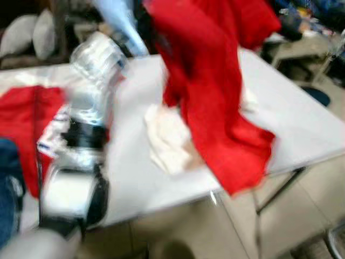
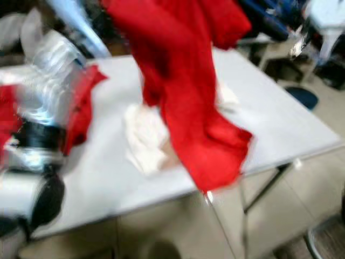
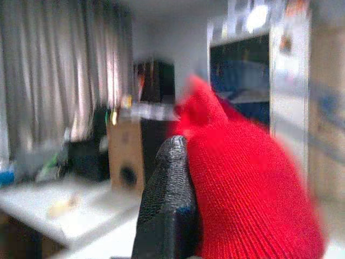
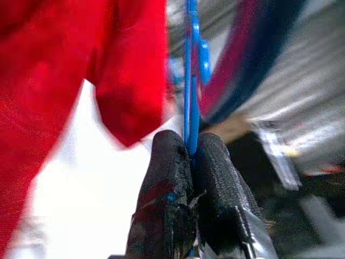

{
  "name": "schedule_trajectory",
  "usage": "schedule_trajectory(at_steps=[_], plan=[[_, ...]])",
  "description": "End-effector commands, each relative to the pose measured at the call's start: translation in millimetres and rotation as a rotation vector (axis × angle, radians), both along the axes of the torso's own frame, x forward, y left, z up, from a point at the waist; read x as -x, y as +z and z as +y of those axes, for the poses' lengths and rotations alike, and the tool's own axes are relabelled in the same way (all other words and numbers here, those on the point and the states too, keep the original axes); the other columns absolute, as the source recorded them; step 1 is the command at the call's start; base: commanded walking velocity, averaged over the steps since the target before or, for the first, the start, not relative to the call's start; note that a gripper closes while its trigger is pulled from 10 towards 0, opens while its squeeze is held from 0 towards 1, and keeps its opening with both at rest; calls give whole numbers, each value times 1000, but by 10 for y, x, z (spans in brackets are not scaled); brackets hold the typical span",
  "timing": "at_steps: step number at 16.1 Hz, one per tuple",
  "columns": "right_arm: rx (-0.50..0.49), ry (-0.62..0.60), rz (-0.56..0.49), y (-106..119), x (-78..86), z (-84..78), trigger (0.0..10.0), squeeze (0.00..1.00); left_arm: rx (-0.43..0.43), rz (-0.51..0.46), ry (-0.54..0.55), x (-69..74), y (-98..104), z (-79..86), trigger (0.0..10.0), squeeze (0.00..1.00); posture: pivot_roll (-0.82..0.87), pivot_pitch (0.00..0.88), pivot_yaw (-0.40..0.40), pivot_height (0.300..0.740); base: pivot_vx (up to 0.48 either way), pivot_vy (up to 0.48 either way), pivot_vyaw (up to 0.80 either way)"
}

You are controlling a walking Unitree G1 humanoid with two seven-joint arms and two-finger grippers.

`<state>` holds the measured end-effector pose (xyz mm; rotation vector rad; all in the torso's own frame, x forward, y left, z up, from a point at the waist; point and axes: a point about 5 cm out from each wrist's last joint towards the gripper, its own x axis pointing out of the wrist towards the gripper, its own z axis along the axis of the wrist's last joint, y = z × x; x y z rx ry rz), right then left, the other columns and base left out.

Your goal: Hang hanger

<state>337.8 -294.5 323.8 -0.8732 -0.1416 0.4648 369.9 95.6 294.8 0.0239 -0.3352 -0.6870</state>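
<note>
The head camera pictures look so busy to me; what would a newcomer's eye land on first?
A big red garment hangs in mid-air over the white folding table, its lower end draping past the table's front edge. Beneath it on the tabletop lies a crumpled cream cloth. In the right wrist view, the right gripper pinches a thin blue hanger between its jaws, while the left gripper presses against the red knit.

Left gripper black finger pressed against red knit garment; blurred room behind.
</note>
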Motion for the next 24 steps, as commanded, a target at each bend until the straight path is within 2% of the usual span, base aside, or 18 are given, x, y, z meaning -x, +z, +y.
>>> schedule_trajectory(at_steps=[1, 2, 3, 4, 5, 7, 9, 13, 14, 15, 17, 18, 19, 20, 21, 22, 23, 24], plan=[[28, 107, 218, -411, 106, 74, 10000, 0, -128, 112, 6, 11, -356, -76, 10000, 0, -116, 0, -4, 740, 0, 0, 0], [31, 147, 293, -545, 195, 97, 10000, 0, -180, 165, 6, 23, -512, -111, 10000, 0, -122, 0, 6, 740, 0, 0, 0], [26, 204, 437, -788, 387, 145, 10000, 0, -313, 267, 4, 68, -844, -160, 10000, 0, -133, 0, 22, 740, 0, 0, 0], [29, 254, 590, -997, 610, 193, 10000, 0, -373, 324, -13, 118, -1039, -199, 10000, 0, -138, 0, 31, 740, 0, 0, 0], [40, 271, 696, -1097, 796, 195, 10000, 0, -378, 341, -57, 148, -1076, -222, 10000, 1000, -138, 0, 31, 740, 0, 0, 0], [53, 254, 784, -1085, 1019, 113, 10000, 0, -442, 374, -117, 165, -1094, -156, 10000, 1000, -142, 0, 50, 740, 0, 0, 0], [28, 212, 774, -937, 1102, 23, 10000, 0, -530, 401, -185, 200, -1096, -7, 10000, 1000, -147, 0, 62, 740, 0, 0, 0], [-85, 181, 690, -579, 1211, -34, 10000, 0, -725, 445, -462, 520, -1093, 339, 10000, 1000, -143, 0, 73, 740, 0, 0, 0], [-124, 180, 655, -485, 1234, -38, 10000, 0, -734, 467, -486, 578, -1047, 464, 10000, 1000, -140, 0, 73, 740, 0, 0, 0], [-164, 185, 629, -433, 1246, -40, 10000, 0, -689, 481, -503, 625, -961, 535, 10000, 1000, -140, 0, 73, 740, 0, 0, 0], [-204, 187, 616, -432, 1257, -45, 10000, 0, -642, 501, -557, 711, -880, 591, 10000, 1000, -124, 0, 61, 740, 0, 0, 0], [-213, 170, 591, -469, 1220, -32, 10000, 0, -684, 497, -544, 737, -891, 635, 10000, 1000, -124, 0, 61, 740, 0, 0, 0], [-233, 142, 555, -504, 1163, -11, 10000, 0, -729, 480, -445, 663, -930, 663, 10000, 1000, -114, 0, 58, 740, 0, 0, 0], [-276, 116, 521, -539, 1116, 41, 10000, 0, -720, 483, -401, 640, -943, 684, 10000, 1000, -108, 0, 58, 740, 0, 0, 0], [-319, 113, 515, -579, 1111, 105, 10000, 0, -670, 509, -448, 713, -937, 688, 10000, 1000, -108, 0, 60, 740, 0, 0, 0], [-374, 78, 496, -672, 1102, 167, 10000, 0, -669, 551, -553, 904, -973, 688, 10000, 1000, -103, 0, 64, 740, 0, 0, 0], [-399, 28, 458, -737, 1068, 194, 10000, 0, -671, 546, -535, 929, -996, 701, 10000, 1000, -102, 0, 69, 740, 0, 0, 0], [-468, -70, 410, -857, 999, 218, 10000, 0, -574, 495, -408, 790, -974, 717, 10000, 1000, -105, 0, 72, 740, 0, 0, 0]])
